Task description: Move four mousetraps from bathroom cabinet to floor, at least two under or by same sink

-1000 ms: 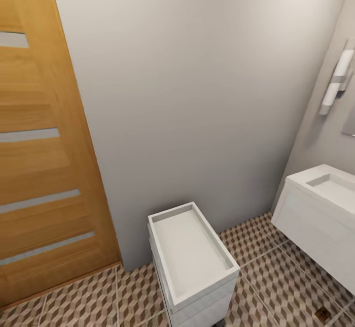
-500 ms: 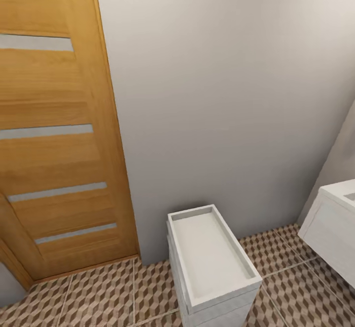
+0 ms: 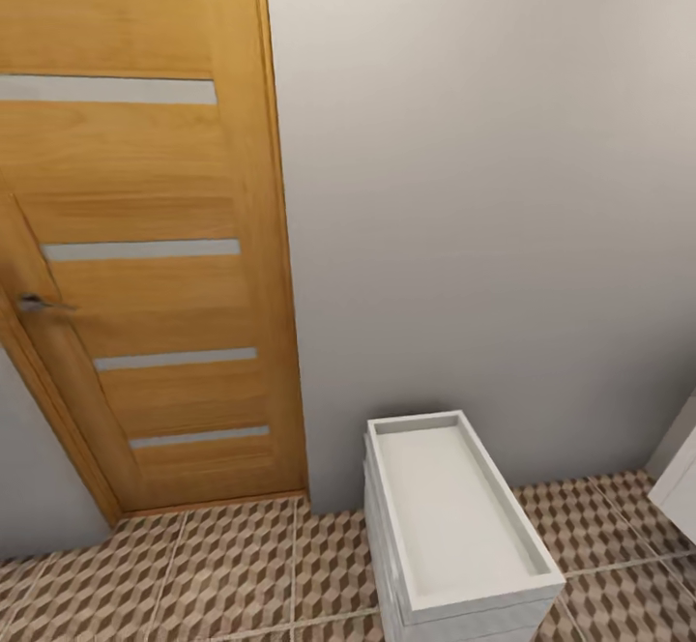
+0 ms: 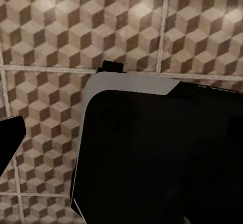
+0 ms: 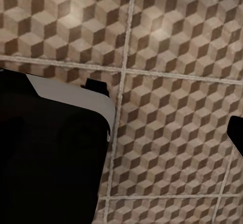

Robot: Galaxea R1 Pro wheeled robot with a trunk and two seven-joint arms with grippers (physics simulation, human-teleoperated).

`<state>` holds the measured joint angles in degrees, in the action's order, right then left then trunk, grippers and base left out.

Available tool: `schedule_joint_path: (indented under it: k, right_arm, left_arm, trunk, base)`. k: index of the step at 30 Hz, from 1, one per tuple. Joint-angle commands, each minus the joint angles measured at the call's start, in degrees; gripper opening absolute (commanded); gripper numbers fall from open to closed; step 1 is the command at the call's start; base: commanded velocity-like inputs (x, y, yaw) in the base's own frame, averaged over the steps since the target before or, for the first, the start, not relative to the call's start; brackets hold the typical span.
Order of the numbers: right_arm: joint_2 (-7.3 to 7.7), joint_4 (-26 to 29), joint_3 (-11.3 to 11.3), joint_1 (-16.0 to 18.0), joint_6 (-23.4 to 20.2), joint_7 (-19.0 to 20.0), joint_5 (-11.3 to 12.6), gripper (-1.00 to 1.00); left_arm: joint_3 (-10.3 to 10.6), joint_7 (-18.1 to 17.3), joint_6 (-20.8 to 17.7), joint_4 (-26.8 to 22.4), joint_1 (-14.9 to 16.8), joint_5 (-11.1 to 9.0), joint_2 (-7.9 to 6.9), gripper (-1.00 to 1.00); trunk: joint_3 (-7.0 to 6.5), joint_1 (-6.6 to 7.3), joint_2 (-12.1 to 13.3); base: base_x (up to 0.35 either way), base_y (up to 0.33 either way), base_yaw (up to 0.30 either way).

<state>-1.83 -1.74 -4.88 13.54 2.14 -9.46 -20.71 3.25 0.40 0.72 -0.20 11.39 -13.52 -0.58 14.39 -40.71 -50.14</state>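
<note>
The mousetraps are out of view. The bathroom floor (image 3: 222, 565) with its brown cube pattern runs along the bottom of the head view and also lies under both wrist cameras (image 4: 76, 27) (image 5: 177, 107). A white corner of the sink's vanity (image 3: 680, 487) shows at the right edge; its basin is out of view. In the left wrist view one dark fingertip (image 4: 10, 133) pokes in at the edge. The right wrist view has a dark fingertip (image 5: 236, 133) at its edge as well. Nothing is seen held by either one.
A tall orange-brown door (image 3: 145, 236) with a metal handle (image 3: 34, 304) stands at the left, beside a plain grey wall (image 3: 483, 188). A white narrow drawer unit (image 3: 454, 516) with a tray-like top stands against that wall. My dark body (image 4: 162, 153) (image 5: 50, 153) hangs over the tiles.
The head camera has swung left: the door has come further into the picture, its handle now shows, and the white vanity has slid to the right edge.
</note>
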Motion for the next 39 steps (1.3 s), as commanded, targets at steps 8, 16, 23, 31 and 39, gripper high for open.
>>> schedule_joint_path:
  k: [8,16,23,31,39]
  right_arm:
    - [-0.06,-0.2,-0.5,0.1,0.2,-0.3,-0.6,1.00]
    - [-0.10,-0.2,-0.5,0.1,0.2,-0.3,-0.6,1.00]
    - [-0.10,-0.2,-0.5,0.1,0.2,-0.3,-0.6,1.00]
    - [-0.07,-0.2,-0.5,0.1,0.2,-0.3,-0.6,1.00]
    - [-0.02,-0.2,-0.5,0.1,0.2,-0.3,-0.6,1.00]
  left_arm:
    - [0.4,0.0,0.1,0.0,0.0,-0.5,-0.03,1.00]
    - [0.4,0.0,0.1,0.0,0.0,-0.5,-0.03,1.00]
    - [0.4,0.0,0.1,0.0,0.0,-0.5,-0.03,1.00]
    - [0.4,0.1,0.1,0.0,0.0,-0.5,-0.03,1.00]
    - [0.4,0.0,0.1,0.0,0.0,-0.5,-0.03,1.00]
  trunk:
    - [0.07,0.00,0.0]
    - [0.07,0.00,0.0]
    - [0.07,0.00,0.0]
    - [0.07,0.00,0.0]
    - [0.07,0.00,0.0]
  base:
    - [0.000,0.000,0.300]
    - [0.000,0.000,0.300]
    - [0.000,0.000,0.300]
    - [0.000,0.000,0.300]
    - [0.000,0.000,0.300]
